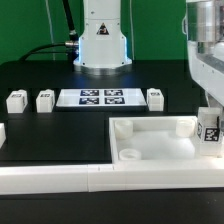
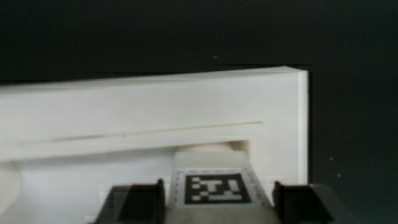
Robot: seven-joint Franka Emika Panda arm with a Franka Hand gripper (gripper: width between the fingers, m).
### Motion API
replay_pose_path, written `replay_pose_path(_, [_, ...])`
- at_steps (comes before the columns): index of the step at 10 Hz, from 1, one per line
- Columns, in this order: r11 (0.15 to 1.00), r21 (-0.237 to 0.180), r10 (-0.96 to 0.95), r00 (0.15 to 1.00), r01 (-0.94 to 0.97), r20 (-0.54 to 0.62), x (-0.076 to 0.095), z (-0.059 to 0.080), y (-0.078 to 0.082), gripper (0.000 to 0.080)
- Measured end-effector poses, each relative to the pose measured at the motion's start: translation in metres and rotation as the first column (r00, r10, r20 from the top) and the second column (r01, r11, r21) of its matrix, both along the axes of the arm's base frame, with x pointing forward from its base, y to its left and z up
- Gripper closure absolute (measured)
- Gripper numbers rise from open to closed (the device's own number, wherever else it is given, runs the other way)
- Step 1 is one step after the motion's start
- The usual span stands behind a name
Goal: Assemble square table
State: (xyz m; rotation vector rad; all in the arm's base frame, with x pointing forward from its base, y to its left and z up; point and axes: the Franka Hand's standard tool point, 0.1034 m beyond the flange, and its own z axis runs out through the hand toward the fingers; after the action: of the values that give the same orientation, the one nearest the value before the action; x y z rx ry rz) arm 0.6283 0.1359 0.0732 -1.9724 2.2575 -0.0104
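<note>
The white square table top [image 1: 160, 150] lies at the exterior view's lower right, rim up, with a round corner socket [image 1: 130, 156] showing. My gripper [image 1: 208, 118] is shut on a short white leg [image 1: 211, 130] with a black-white tag and holds it upright over the top's right end. In the wrist view the tagged leg [image 2: 217, 188] sits between the dark fingers [image 2: 139, 203], above the table top [image 2: 143, 120] near its corner. Three more legs [image 1: 15, 100] [image 1: 44, 100] [image 1: 154, 97] lie on the black table.
The marker board [image 1: 100, 97] lies in front of the robot base [image 1: 103, 45]. A long white border bar [image 1: 70, 178] runs along the front edge, and another white piece [image 1: 3, 133] sits at the exterior view's left.
</note>
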Motion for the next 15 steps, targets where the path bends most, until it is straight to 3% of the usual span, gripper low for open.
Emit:
replay_pose_path(2, [0.999,-0.005,0.039,0.999,-0.039,0.003,0.000,0.000,0.000,0.0508])
replay_pose_path(3, [0.996,-0.015,0.088,0.996,-0.088,0.005,0.000,0.000,0.000,0.0312])
replay_pose_path(4, [0.954,-0.049,0.297,0.955,-0.296,0.012,-0.001,0.000,0.000,0.0312])
replay_pose_path(5, [0.899,-0.076,0.434,0.900,-0.431,0.028,0.000,0.000,-0.001,0.0185])
replay_pose_path(6, [0.851,-0.109,0.520,0.853,-0.513,0.045,-0.003,-0.003,-0.004,0.0157])
replay_pose_path(7, [0.821,-0.145,0.564,0.823,-0.552,0.063,-0.006,-0.008,-0.011,0.0152])
replay_pose_path(10, [0.647,-0.189,0.756,0.654,-0.739,0.034,-0.006,-0.008,-0.013,0.0150])
replay_pose_path(13, [0.249,-0.214,0.959,0.272,-0.945,-0.085,-0.004,-0.003,-0.011,0.0150])
replay_pose_path(14, [0.196,-0.213,0.971,0.219,-0.957,-0.092,-0.003,-0.003,-0.013,0.0150])
replay_pose_path(15, [0.210,-0.212,0.968,0.234,-0.954,-0.091,-0.004,-0.003,-0.013,0.0150])
